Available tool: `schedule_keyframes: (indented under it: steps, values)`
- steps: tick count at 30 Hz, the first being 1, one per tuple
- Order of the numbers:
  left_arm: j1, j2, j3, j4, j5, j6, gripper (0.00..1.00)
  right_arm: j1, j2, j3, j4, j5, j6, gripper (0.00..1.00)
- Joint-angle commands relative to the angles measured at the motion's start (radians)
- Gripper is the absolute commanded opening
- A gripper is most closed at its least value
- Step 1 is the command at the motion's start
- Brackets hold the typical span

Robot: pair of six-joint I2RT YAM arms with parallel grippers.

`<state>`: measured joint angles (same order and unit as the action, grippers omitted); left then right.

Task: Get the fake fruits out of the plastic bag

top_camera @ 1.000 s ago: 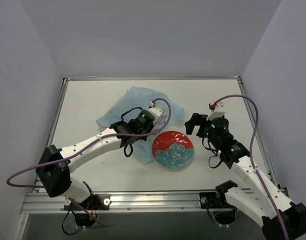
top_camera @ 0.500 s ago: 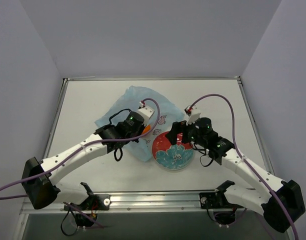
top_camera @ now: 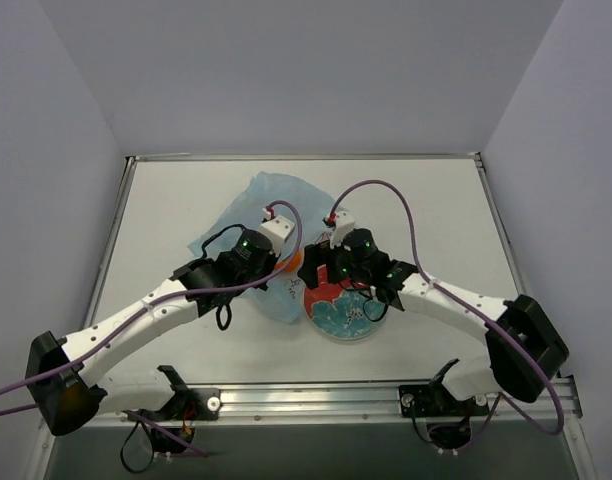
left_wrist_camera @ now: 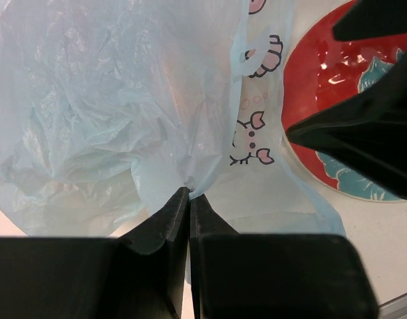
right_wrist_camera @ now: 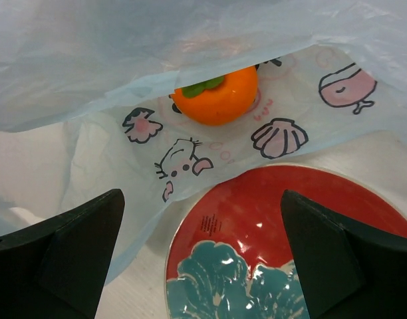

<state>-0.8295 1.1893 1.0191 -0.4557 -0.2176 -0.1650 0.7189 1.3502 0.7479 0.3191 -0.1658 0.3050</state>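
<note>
**Top view:** a crinkled, light-blue translucent plastic bag (top_camera: 248, 205) printed with pink cartoon motifs lies on the white table (top_camera: 426, 200), left of centre; a red plate (top_camera: 342, 322) with a teal flower pattern sits at the bag's near-right edge, rim against film; which of the two lies on top there cannot be told; both wrists hang close together over this boundary.

**Left wrist view:** the left gripper (left_wrist_camera: 189, 195) has its jaws pressed together on a gathered fold of the bag's upper layer; creases fan out from the pinch.

**Right wrist view:** the right gripper (right_wrist_camera: 200, 199) has its jaws spread wide with nothing between them; it hangs over the far rim of the plate, facing the bag's mouth; an orange fruit (right_wrist_camera: 217, 98) with a green calyx lies just inside that mouth, resting on the printed lower layer, the upper layer held up above it; the fruit is near the plate but apart from it, and apart from both fingers; no other fruit can be made out through the film.
</note>
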Motion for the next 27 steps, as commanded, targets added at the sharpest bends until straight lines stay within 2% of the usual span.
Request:
schedule_keyframes:
  steps: [1,13,27]
  values:
    - [0.007,-0.048,0.009,0.020,-0.006,-0.013,0.02,0.022,0.096,0.082,0.084,0.035,-0.014,1.00]
    - [0.006,-0.091,0.004,0.020,0.000,-0.024,0.02,0.070,0.338,0.232,0.107,0.084,-0.052,1.00]
    - [0.006,-0.123,0.004,0.026,0.001,-0.031,0.02,0.073,0.475,0.315,0.143,0.111,-0.089,1.00]
